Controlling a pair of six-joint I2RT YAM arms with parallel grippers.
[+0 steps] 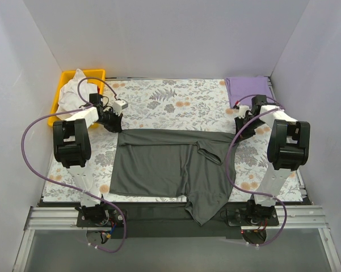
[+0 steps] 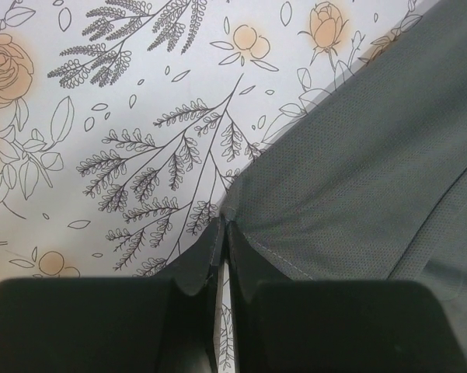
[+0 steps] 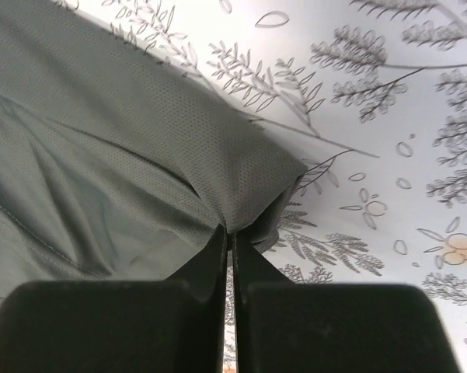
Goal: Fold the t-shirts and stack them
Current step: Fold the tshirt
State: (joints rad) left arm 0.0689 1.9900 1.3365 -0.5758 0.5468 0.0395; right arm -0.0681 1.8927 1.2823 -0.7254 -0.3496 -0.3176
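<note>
The dark charcoal t-shirt (image 1: 170,164) lies spread over the middle of the floral tablecloth, one sleeve hanging over the near edge. My left gripper (image 1: 117,126) is shut on its far left corner (image 2: 241,203). My right gripper (image 1: 239,127) is shut on its far right corner (image 3: 256,203). In both wrist views the jaws stand pinched together on the cloth edge. The lavender t-shirt (image 1: 248,89) lies folded at the far right corner of the table.
A yellow bin (image 1: 66,90) holding white cloth (image 1: 78,86) stands at the far left corner. The floral tablecloth (image 1: 170,105) covers the table. White walls close in the left, right and back.
</note>
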